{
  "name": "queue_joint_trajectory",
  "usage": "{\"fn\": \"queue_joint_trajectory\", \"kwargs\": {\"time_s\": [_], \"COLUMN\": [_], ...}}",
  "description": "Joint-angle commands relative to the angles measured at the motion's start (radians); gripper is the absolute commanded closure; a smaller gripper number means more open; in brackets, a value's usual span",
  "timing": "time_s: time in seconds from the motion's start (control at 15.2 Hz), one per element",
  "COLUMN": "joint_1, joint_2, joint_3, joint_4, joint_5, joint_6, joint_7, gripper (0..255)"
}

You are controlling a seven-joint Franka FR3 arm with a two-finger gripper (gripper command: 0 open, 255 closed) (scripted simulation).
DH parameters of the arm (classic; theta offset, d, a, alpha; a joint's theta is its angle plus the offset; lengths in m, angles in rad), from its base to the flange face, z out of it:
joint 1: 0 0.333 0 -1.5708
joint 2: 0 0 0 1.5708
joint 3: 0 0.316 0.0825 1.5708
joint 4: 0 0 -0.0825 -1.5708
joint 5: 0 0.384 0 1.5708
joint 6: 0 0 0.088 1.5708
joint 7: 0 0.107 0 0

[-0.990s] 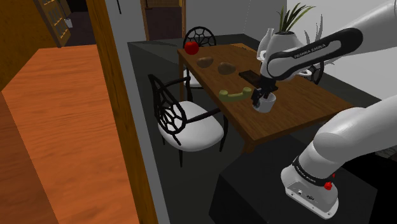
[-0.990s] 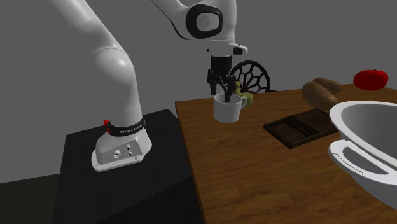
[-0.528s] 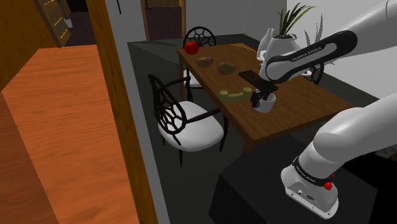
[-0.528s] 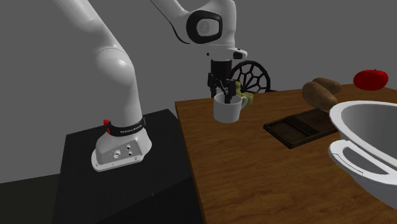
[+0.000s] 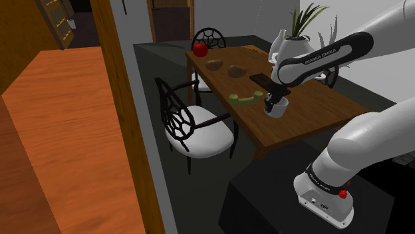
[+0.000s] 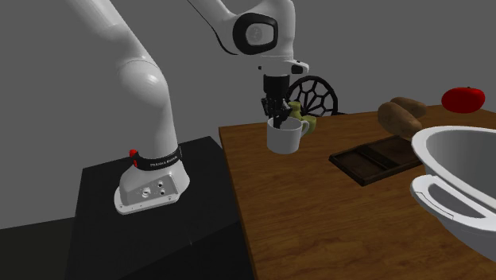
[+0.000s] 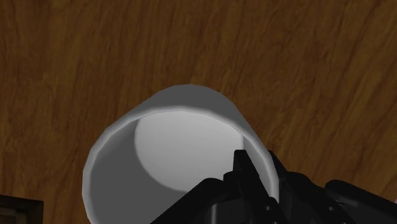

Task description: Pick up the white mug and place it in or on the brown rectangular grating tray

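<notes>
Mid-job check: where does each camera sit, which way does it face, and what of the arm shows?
Shoulder view: beside and behind the stand, looking down over the table; stand, arm and gripper at the white mug show.
Second exterior view: low over the table, facing back at the stand; the arm shows, except where it runs off the top.
Wrist view: on the hand, looking down into the mug; fingers clasp its rim.
Shared: both exterior views show mug and brown tray.

A wooden table (image 5: 312,110) is set with a tray (image 6: 380,159), a mug (image 6: 284,139), two brown lumps (image 6: 401,115), a red fruit (image 6: 463,99), a green piece (image 5: 243,99) and a white bowl (image 6: 457,183).
</notes>
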Motion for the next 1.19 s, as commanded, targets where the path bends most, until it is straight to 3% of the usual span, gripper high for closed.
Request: {"fn": "queue_joint_trajectory", "kwargs": {"time_s": [0.0, 0.2, 1.12], "joint_1": [0.000, 0.000, 0.005], "joint_2": [0.000, 0.000, -0.132], "joint_3": [0.000, 0.000, 0.023], "joint_4": [0.000, 0.000, 0.109], "joint_5": [0.000, 0.000, 0.021], "joint_6": [0.000, 0.000, -0.240], "joint_7": [0.000, 0.000, -0.011], "gripper": [255, 255, 255]}}
